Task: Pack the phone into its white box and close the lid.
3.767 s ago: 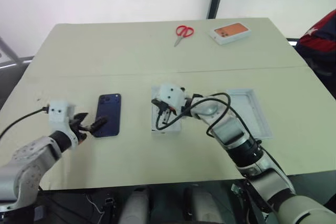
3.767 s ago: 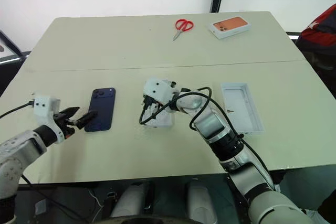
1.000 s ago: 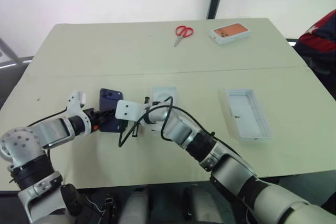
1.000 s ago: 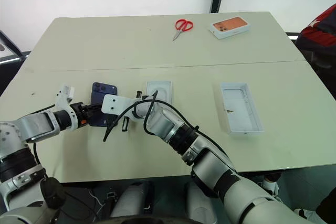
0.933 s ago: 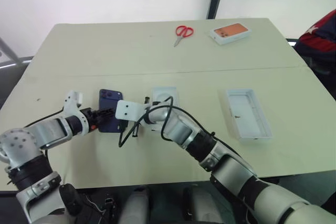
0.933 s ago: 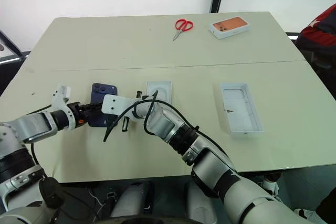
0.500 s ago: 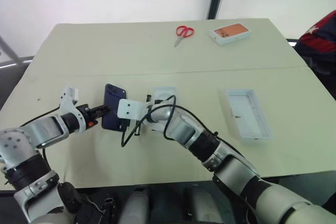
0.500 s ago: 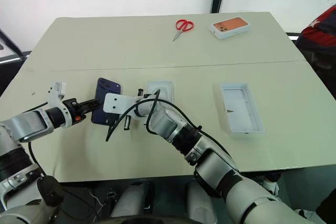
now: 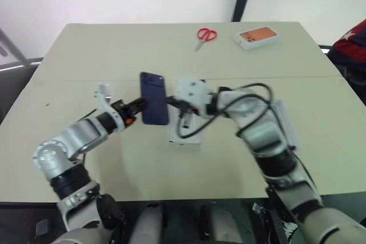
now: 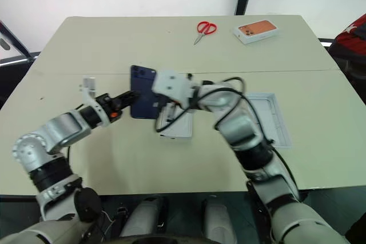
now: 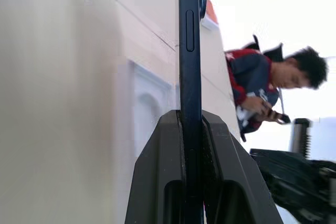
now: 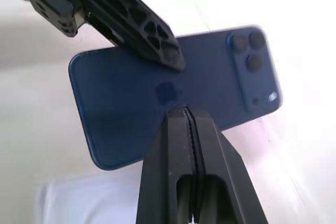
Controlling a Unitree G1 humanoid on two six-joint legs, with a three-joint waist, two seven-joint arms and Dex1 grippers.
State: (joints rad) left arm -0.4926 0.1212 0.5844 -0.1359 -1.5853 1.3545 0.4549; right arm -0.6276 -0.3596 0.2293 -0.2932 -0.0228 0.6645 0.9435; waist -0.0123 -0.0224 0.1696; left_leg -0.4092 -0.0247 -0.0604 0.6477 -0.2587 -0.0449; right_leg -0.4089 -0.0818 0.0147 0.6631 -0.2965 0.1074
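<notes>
Now that it is off the desk: the phone [image 9: 154,90] rides in the air, where a second ago it lay flat by the left arm.
Left tool [image 9: 139,104]: clamped on the phone's long edge, one finger [image 11: 157,171] on each face.
Right tool [image 12: 185,113]: fingers pressed together, empty, tip just in front of the phone's glossy back.
White box's base [image 9: 184,131]: on the desk [image 9: 114,50] right below the raised phone, part covered by the right arm's cable.
Meaning for the task: pick-up looks done; lowering it into the box is next, I'd say.
Lid: further right, largely hidden behind the right forearm, brownish floor not readable.
Far edge: red scissors [image 9: 205,35] and the orange-picture box [image 9: 257,36], well apart.
Background: a person [image 11: 268,85], blurred.
</notes>
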